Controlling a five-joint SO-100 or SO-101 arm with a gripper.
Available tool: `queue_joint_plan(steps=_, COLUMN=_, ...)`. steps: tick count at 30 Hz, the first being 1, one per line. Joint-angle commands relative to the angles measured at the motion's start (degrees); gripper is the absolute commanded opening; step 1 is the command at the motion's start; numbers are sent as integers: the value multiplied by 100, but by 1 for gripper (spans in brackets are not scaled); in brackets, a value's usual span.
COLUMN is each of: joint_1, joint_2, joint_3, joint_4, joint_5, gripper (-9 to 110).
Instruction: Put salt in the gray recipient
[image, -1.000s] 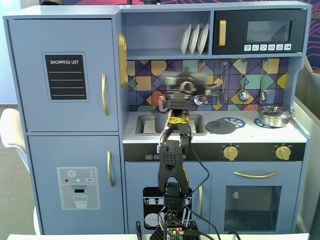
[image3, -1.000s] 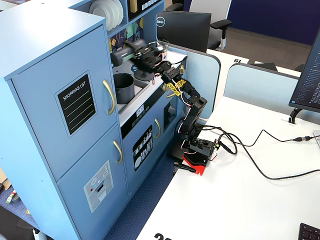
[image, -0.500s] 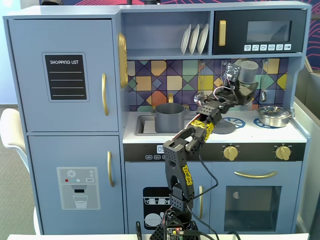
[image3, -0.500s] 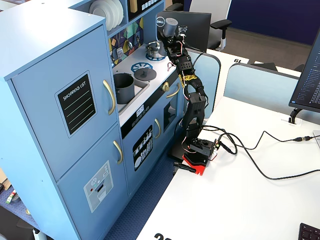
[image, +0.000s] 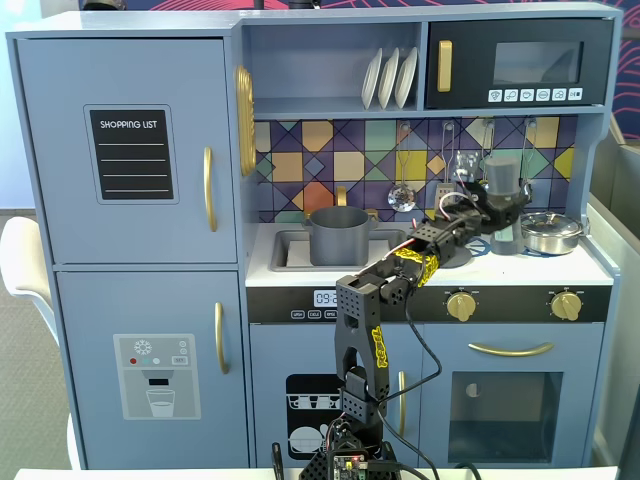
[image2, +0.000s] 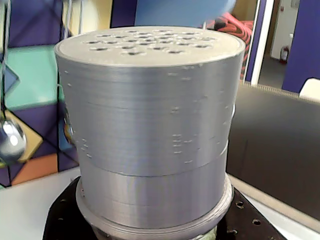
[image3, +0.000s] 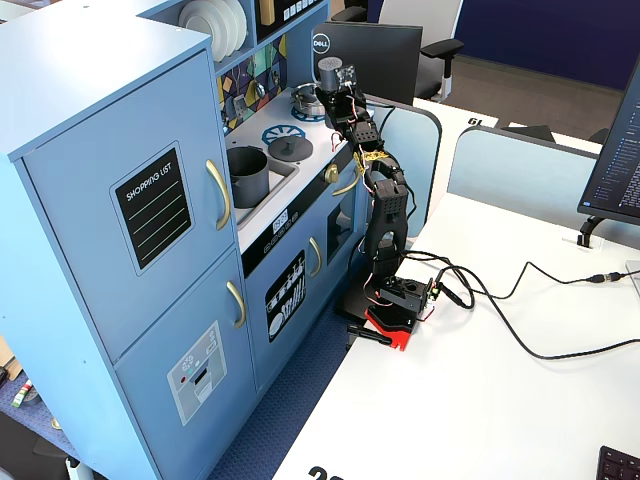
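Observation:
The salt (image: 503, 190), a tall gray shaker with a gray cap, stands upright at the right end of the toy kitchen counter. My gripper (image: 503, 218) is shut on its lower body. In the wrist view the salt's holed cap (image2: 150, 90) fills the frame, with my black fingers (image2: 62, 220) at its base. The gray recipient (image: 338, 234), a matte pot, sits in the sink well left of the gripper. In the side fixed view the salt (image3: 329, 72) is far from the gray recipient (image3: 246, 172). Whether the shaker's base touches the counter cannot be told.
A shiny steel pan (image: 549, 232) sits just right of the shaker. A flat gray lid (image: 452, 254) lies on the burner under the forearm. Ladles (image: 401, 196) hang on the tiled back wall. The microwave shelf (image: 515, 110) overhangs the counter.
One second ago the gripper held the salt over the pot at the sink. It has swung right with the shaker, then lowered it beside the steel pan.

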Motion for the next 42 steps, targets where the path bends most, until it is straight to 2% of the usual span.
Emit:
queue_joint_plan(steps=1, joint_1=-105, joint_2=185, joint_3=141, joint_4=-404, joint_5=158, gripper=0)
queue_joint_plan(steps=25, joint_1=18, joint_2=-9, joint_3=932, joint_4=-1477, joint_5=545, gripper=0)
queue_joint_plan(steps=38, joint_1=114, joint_2=-70, joint_3=1485, joint_4=-1828, joint_5=229, gripper=0)
queue_joint_plan(steps=40, joint_1=132, joint_2=-70, joint_3=1512, joint_4=-1872, joint_5=272, gripper=8)
queue_joint_plan(steps=42, joint_1=167, joint_2=-53, joint_3=1512, joint_4=-2004, joint_5=756, gripper=23)
